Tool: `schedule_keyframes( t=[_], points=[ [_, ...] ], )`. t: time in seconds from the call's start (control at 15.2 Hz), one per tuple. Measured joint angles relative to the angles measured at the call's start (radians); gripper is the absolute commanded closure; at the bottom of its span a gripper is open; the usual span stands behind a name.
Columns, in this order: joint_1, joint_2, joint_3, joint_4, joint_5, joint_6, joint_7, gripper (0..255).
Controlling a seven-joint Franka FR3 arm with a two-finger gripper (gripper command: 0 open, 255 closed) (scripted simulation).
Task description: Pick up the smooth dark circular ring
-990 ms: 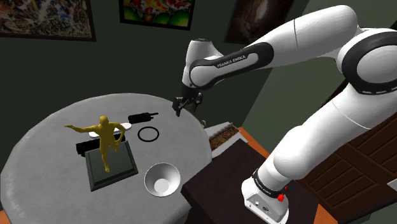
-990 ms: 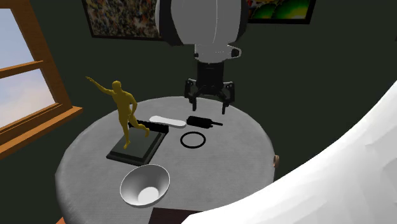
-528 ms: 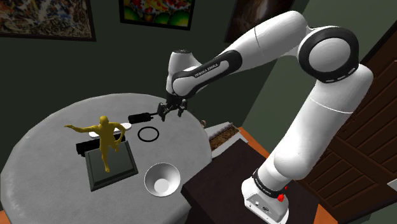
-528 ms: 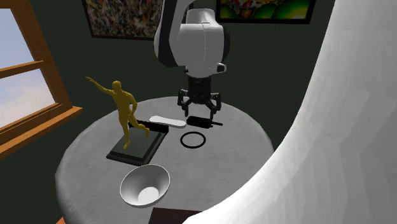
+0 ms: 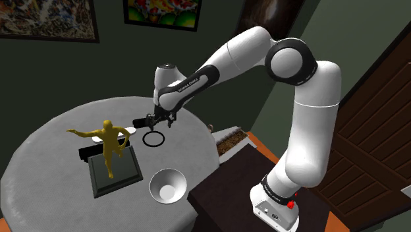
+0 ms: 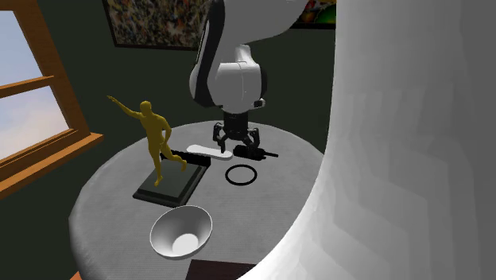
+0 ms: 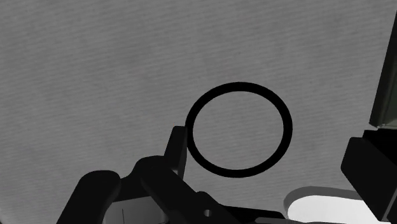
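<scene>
The gripper (image 6: 238, 146), spread open and holding nothing, hangs low over the round grey table (image 6: 103, 207) near the middle of the second exterior frame. The dark ring (image 6: 241, 184) lies flat on the table just below it in the frame, toward the white bowl (image 6: 167, 225). The ring is round and has no long axis, so I judge any wrist angle will do; the gripper must only shift over one side of the rim and descend. The wrist view adds that the ring sits untouched between the fingers (image 7: 176, 151), nearer one of them, while the outer views show the gap in height.
</scene>
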Motion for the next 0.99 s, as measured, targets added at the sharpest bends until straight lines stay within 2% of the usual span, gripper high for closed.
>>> schedule_keyframes(
  t=[0.26,0.66,0.99],
  points=[
    [0.032,0.155,-0.020,0.135,-0.023,0.023,0.036,0],
    [0.081,0.386,-0.042,0.396,-0.036,0.000,0.073,0],
    [0.092,0.460,-0.050,0.457,-0.041,0.015,0.078,0]
  ],
)
